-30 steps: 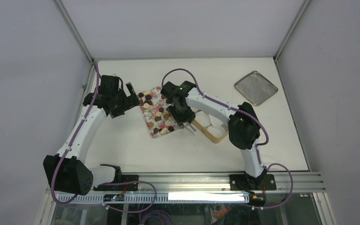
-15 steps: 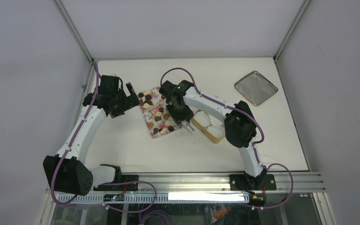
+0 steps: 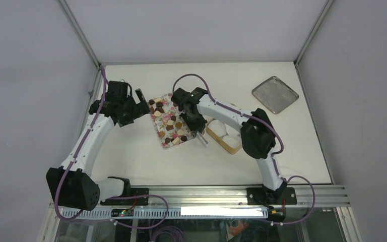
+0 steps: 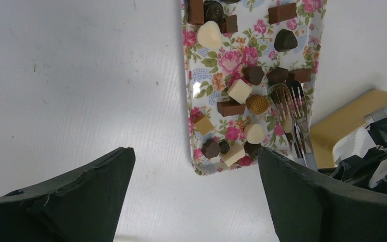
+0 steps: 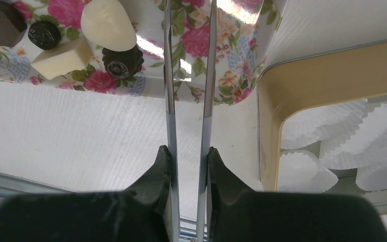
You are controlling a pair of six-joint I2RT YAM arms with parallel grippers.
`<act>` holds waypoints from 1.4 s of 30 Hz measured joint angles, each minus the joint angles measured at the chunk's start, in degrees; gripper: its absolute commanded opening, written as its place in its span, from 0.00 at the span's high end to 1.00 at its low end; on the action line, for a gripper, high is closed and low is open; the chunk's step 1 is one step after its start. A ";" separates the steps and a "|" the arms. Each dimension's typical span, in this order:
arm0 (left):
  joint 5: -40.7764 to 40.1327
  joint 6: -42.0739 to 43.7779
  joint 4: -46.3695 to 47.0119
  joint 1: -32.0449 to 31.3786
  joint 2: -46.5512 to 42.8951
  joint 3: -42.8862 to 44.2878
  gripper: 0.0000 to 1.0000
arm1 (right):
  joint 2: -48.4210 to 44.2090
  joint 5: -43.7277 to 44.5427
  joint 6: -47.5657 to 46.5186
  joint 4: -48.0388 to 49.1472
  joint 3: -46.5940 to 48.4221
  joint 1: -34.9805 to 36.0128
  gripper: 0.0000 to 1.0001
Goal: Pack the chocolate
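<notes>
**Step in hand.** The right gripper [image 5: 187, 154] was clamped on a pair of slim, polished metal tongs [image 5: 170, 75], one finger pressing each arm. The arms were squeezed nearly parallel, with a narrow gap between them. They reached over the near end of the pink floral-patterned rectangular tray [image 4: 230, 58]. Judged from this, the step was the pick-up of one piece.

**Location of the task item.** The small chocolate pieces [image 4: 239, 91], dark brown, tan and cream, lay scattered on that tray. The white crinkled paper cups [image 5: 332, 121] sat in the tan rounded-corner box [image 5: 267, 116] just beside the tray, and those in view held nothing.

**Left arm.** The left gripper [image 4: 196, 156] hung above the white table [image 3: 146, 156] off the tray's left side, its jaws spread wide and holding nothing.

**Next move.** It probably called for a steady squeeze, a straight lift clear of neighbouring pieces, a short carry to a vacant cup and a controlled release. Too light a squeeze risked dropping the piece.

**Not determinable.**
- The tong tips were cut off in the right wrist view.
- In the left wrist view the tips lay against the busy pattern beside dark pieces, so whether a piece sat between them could not be told.
- From above, the right arm covered the tips and part of the box.
</notes>
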 measured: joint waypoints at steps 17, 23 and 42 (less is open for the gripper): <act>-0.07 0.81 -0.02 0.00 0.00 0.00 0.01 | -16.33 -1.25 0.66 0.46 -7.63 -0.76 1.00; -0.02 0.94 0.00 0.00 0.02 0.00 0.01 | -27.89 -1.07 2.23 -0.09 -17.55 -6.23 1.00; 0.04 1.46 -0.07 0.00 3.50 0.79 0.01 | -35.43 -4.11 3.21 -0.87 -30.32 -12.94 0.86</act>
